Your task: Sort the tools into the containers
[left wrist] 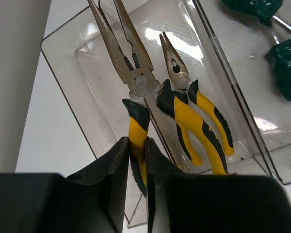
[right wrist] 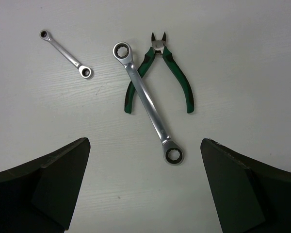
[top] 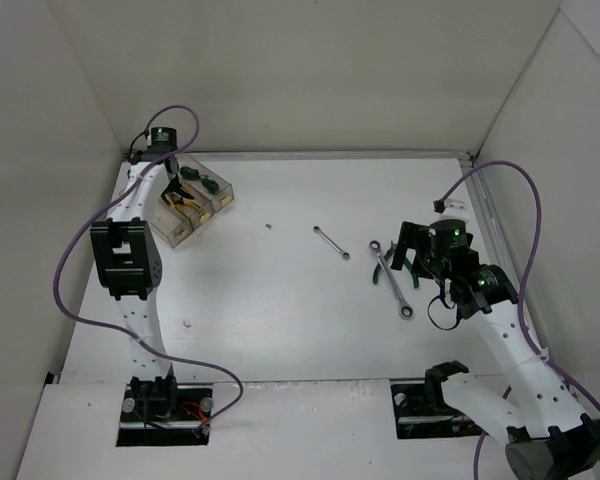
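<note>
The right tool (right wrist: 144,155), spread wide and empty, hung over the long silver ratchet wrench (right wrist: 146,102), lying diagonally across green-handled cutters (right wrist: 179,80); the left tool (left wrist: 137,145) pinched yellow-handled long-nose pliers (left wrist: 141,80).

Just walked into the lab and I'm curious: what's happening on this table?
Tool sorting is under way. The left gripper is shut on yellow-handled pliers at a clear bin where a second pair lies; green screwdrivers sit in the neighbouring bin. The right gripper hovers open above a large wrench lying across green-handled cutters; a small wrench lies apart.
</note>
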Robot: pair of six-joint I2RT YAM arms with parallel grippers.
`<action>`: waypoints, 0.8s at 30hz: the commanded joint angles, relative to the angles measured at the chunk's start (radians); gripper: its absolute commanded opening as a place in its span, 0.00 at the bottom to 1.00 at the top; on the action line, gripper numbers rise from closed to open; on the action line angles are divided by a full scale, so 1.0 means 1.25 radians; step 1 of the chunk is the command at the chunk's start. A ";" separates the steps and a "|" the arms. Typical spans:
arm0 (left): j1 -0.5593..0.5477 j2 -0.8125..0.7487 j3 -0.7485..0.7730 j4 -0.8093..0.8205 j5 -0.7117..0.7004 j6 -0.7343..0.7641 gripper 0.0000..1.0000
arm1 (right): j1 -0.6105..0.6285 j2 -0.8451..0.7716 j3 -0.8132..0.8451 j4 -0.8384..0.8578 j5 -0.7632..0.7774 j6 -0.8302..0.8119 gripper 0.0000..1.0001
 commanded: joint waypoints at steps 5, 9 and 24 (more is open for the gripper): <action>0.002 0.047 0.133 -0.022 -0.030 0.031 0.00 | -0.009 0.000 0.008 0.047 0.014 0.010 0.98; 0.002 0.070 0.170 -0.029 -0.025 0.026 0.00 | -0.008 -0.003 0.007 0.047 0.017 0.015 0.98; 0.002 0.090 0.157 -0.004 0.031 -0.006 0.18 | -0.013 0.008 0.007 0.048 0.009 0.016 0.98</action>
